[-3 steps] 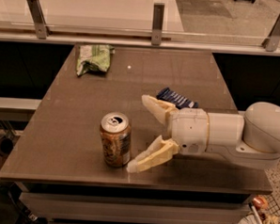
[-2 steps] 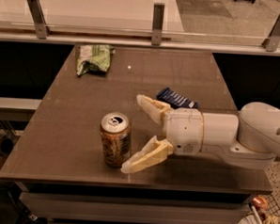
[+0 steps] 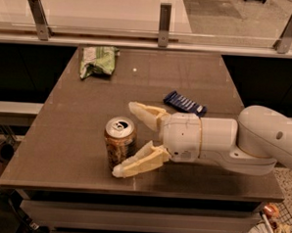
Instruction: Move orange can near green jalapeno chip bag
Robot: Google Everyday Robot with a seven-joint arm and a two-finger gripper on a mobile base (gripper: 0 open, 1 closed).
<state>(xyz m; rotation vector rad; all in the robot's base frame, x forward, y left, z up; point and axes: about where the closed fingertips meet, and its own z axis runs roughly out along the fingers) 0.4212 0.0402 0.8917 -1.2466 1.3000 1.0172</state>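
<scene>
Camera view: the gripper (image 3: 124,140) reaches in from the right, its jaws spread wide and released. The upright orange can (image 3: 119,142) stands at their mouth, near the tabletop's (image 3: 77,120) front edge. The green jalapeno chip bag (image 3: 97,61) lies well apart at the far left.

A brown counter (image 3: 76,134) stands before a low glass railing (image 3: 116,36) on metal posts (image 3: 164,24), with pale glossy floor (image 3: 108,1) beyond it. The pincer (image 3: 124,140) hangs above the counter's near part.
</scene>
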